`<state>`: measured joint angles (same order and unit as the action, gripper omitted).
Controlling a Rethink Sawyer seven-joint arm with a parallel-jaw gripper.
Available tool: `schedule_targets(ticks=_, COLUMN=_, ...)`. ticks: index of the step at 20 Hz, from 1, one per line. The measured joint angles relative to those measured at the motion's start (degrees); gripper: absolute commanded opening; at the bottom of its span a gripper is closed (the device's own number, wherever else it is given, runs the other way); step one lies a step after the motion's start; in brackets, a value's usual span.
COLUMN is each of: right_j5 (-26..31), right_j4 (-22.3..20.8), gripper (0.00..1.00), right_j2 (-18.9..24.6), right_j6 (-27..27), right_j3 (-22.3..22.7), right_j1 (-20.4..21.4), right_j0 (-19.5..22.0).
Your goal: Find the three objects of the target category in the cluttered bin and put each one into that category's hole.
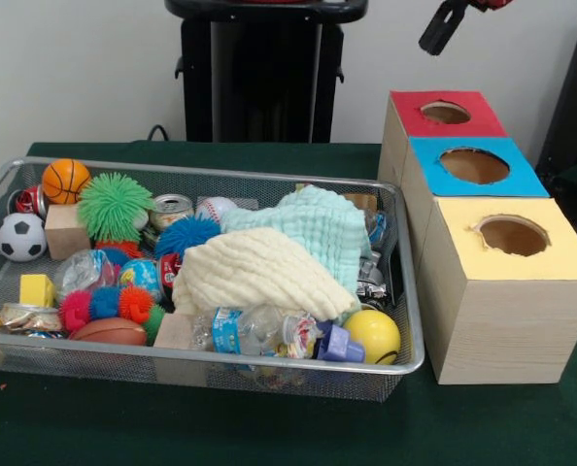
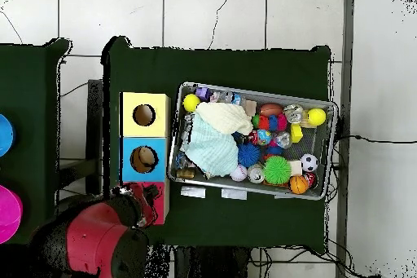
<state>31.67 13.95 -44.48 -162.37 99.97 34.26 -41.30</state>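
The silver wire-mesh bin [image 1: 220, 361] stands on the green table, full of clutter; in the overhead view it [image 2: 244, 187] lies right of the boxes. No plush animal shows in it; they are hidden or out of view. The red-topped hole [image 1: 445, 113] is on the farthest wooden box in the row. My gripper [image 1: 442, 26] hangs at the picture's top, above that box, with nothing visible in it. In the overhead view the arm [image 2: 98, 238] covers most of the red box [image 2: 160, 207].
A pale yellow cloth [image 1: 259, 272] and a mint cloth [image 1: 318, 228] cover the bin's middle. Around them lie spiky balls [image 1: 115, 205], a soccer ball [image 1: 20, 237], a basketball [image 1: 66, 180], cans, blocks and a plastic bottle. The blue-topped hole [image 1: 474, 165] and the yellow-topped hole [image 1: 513, 235] are nearer.
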Motion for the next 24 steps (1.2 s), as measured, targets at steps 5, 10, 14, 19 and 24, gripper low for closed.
schedule_targets(ticks=5, right_j5=-8.8, right_j4=-3.1, gripper=0.00, right_j2=2.5, right_j6=0.0, right_j3=-1.0, right_j1=1.9, right_j0=5.8)
schedule_targets(ticks=10, right_j5=-9.8, right_j4=-7.0, gripper=0.00, right_j2=7.0, right_j6=0.1, right_j3=-4.1, right_j1=3.1, right_j0=12.8)
schedule_targets(ticks=14, right_j5=-9.8, right_j4=-11.7, gripper=0.00, right_j2=12.1, right_j6=0.7, right_j3=-8.2, right_j1=3.1, right_j0=18.5)
schedule_targets(ticks=19, right_j5=-9.8, right_j4=-15.7, gripper=0.00, right_j2=16.9, right_j6=0.8, right_j3=-11.5, right_j1=3.0, right_j0=22.2)
schedule_targets(ticks=24, right_j5=-9.8, right_j4=-19.2, gripper=0.00, right_j2=21.3, right_j6=0.8, right_j3=-14.0, right_j1=2.8, right_j0=24.5)
